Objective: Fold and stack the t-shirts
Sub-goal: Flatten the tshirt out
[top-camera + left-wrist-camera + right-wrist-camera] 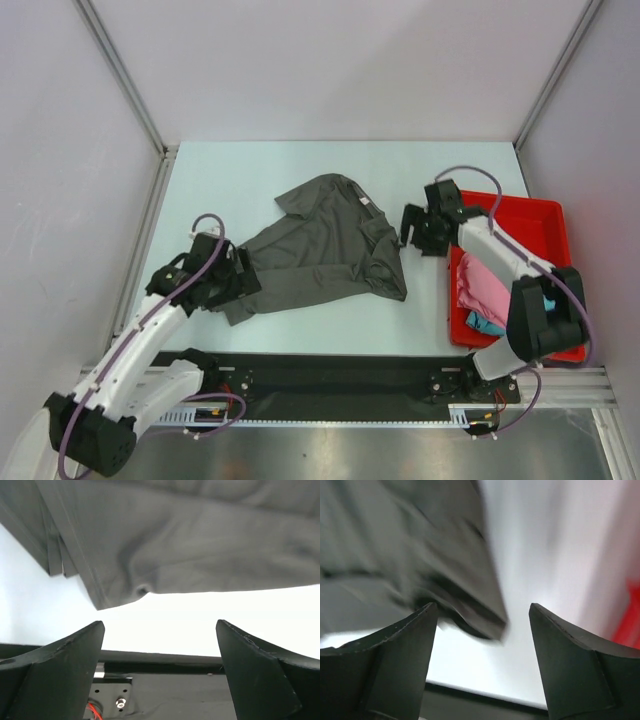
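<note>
The dark charcoal-grey t-shirt (325, 245) lies crumpled in the middle of the table. It also fills the top of the left wrist view (190, 540) and the upper left of the blurred right wrist view (400, 545). My left gripper (240, 283) is open and empty at the shirt's near-left hem. My right gripper (412, 235) is open and empty just right of the shirt's right edge. The pink t-shirt (482, 285) and the turquoise-blue t-shirt (490, 324) lie in the red tray (545, 225).
The red tray sits at the right edge of the table, under my right arm. A black rail (330, 375) runs along the table's near edge. Grey walls and metal posts (125, 75) enclose the back and sides.
</note>
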{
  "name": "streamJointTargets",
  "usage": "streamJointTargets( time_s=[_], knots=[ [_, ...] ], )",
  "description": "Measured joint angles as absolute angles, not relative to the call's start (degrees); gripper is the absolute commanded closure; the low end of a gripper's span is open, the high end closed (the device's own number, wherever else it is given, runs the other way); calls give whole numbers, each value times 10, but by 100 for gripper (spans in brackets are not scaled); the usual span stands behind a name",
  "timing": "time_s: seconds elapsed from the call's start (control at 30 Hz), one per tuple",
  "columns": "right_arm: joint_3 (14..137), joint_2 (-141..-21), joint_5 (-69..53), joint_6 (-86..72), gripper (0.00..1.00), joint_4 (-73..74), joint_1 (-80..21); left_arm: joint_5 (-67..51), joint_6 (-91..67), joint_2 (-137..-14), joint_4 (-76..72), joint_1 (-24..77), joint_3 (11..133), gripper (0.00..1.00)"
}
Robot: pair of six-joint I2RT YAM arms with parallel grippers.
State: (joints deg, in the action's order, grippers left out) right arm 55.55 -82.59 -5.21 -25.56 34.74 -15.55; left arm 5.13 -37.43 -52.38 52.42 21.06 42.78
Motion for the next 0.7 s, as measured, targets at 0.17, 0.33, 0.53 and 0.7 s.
streamJointTargets(
  time_s=[0.17,0.33,0.53,0.7],
  knots=[
    [762,-1005,-52,-230,22,296,-172,60,-362,-511,519,198,510,0],
    [898,-1148,-48,-189,31,299,-190,63,-314,-620,467,133,545,0],
    [927,-1199,-40,-142,31,343,-198,68,-248,-831,415,27,545,1],
    [915,-1199,-32,-124,34,349,-199,70,-204,-927,376,12,552,14]
  ],
)
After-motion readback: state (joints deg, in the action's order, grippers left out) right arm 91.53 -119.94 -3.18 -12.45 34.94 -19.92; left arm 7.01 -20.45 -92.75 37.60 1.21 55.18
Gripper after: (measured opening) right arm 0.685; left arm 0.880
